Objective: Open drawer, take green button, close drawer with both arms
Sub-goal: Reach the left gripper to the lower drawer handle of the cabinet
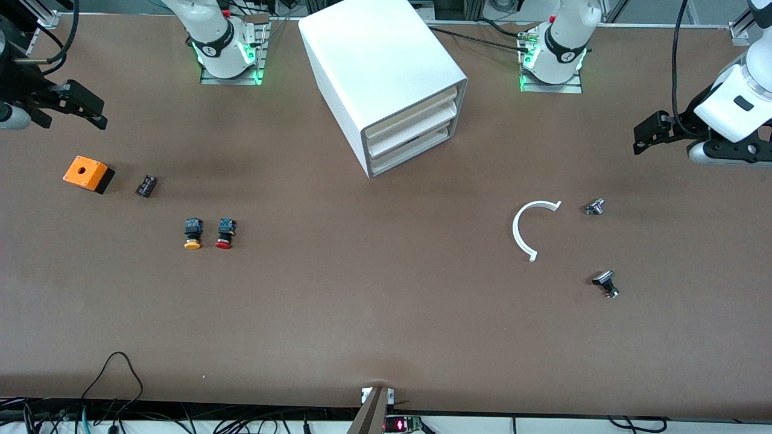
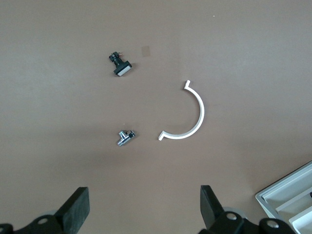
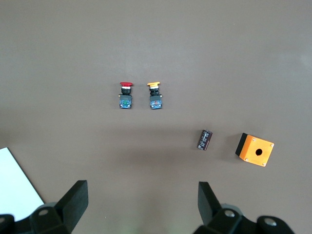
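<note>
The white cabinet point(image 1: 386, 72) stands at the table's middle, between the two arm bases. Its three drawers are all shut; the lowest drawer point(image 1: 413, 151) sits flush in the grey-edged front. The green button is not in view. My left gripper point(image 1: 643, 137) hangs open and empty above the table at the left arm's end, with its fingers wide apart in the left wrist view point(image 2: 145, 207). My right gripper point(image 1: 90, 114) hangs open and empty above the right arm's end, also wide apart in the right wrist view point(image 3: 141, 202).
An orange box point(image 1: 87, 173), a small black part point(image 1: 146, 185), a yellow-capped button point(image 1: 192, 234) and a red-capped button point(image 1: 225, 234) lie toward the right arm's end. A white half ring point(image 1: 522, 229), a small metal part point(image 1: 594, 207) and a black switch point(image 1: 606, 283) lie toward the left arm's end.
</note>
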`<action>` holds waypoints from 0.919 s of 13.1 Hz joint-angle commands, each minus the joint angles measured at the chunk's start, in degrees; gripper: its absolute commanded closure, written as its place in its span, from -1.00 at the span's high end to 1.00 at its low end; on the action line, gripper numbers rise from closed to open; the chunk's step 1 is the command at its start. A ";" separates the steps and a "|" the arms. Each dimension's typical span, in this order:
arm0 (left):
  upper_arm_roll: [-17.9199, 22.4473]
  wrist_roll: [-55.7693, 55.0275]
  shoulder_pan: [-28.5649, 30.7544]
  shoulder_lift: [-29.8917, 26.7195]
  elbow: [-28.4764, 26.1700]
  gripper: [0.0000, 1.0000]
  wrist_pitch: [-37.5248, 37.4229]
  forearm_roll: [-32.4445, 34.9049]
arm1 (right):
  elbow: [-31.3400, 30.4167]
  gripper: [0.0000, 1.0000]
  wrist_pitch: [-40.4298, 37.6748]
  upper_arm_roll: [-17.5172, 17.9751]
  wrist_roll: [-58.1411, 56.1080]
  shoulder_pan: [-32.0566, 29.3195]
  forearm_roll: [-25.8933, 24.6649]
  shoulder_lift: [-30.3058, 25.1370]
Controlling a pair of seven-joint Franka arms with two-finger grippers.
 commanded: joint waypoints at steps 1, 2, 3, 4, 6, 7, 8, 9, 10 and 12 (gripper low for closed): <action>0.10 1.49 0.20 1.68 2.69 1.00 -0.88 -0.98 | 0.25 0.99 -2.61 0.43 -0.76 -0.62 0.85 -0.14; 0.10 1.40 0.28 2.56 3.75 1.00 -0.97 -0.98 | 1.03 0.99 -3.16 0.08 -1.97 -0.88 0.94 0.30; 0.10 1.31 0.20 2.74 3.93 1.00 -0.97 -0.98 | 1.04 0.99 -2.90 -0.27 -2.59 -0.97 0.94 0.56; 0.01 1.23 0.20 2.66 3.93 1.00 -0.97 -0.98 | 1.12 0.99 -2.55 -0.45 -2.77 -0.89 0.85 0.74; -0.08 0.87 0.20 2.66 3.93 1.00 -1.05 -1.07 | 1.21 0.99 -1.93 -0.28 -3.20 -0.80 -0.02 1.87; -0.08 0.70 0.20 2.74 3.85 1.00 -1.05 -1.07 | 0.26 0.99 -2.63 -0.28 -4.26 -0.80 -0.11 2.06; -0.08 0.61 0.28 2.92 3.76 1.00 -1.14 -1.16 | -1.15 0.99 -2.90 -0.28 -4.53 -0.80 -0.20 1.80; -0.08 0.61 0.28 3.09 3.76 1.00 -1.14 -1.33 | -0.72 0.99 -3.34 -0.36 -4.36 -0.88 0.58 2.41; -0.08 0.61 0.28 3.53 3.76 1.00 -1.58 -1.51 | -0.11 0.99 -3.95 -0.36 -4.53 -0.88 -0.11 3.19; 0.27 0.35 0.63 5.98 3.93 1.00 -7.35 -4.83 | -0.28 0.99 -6.41 -0.19 -4.10 -0.45 -0.82 4.86</action>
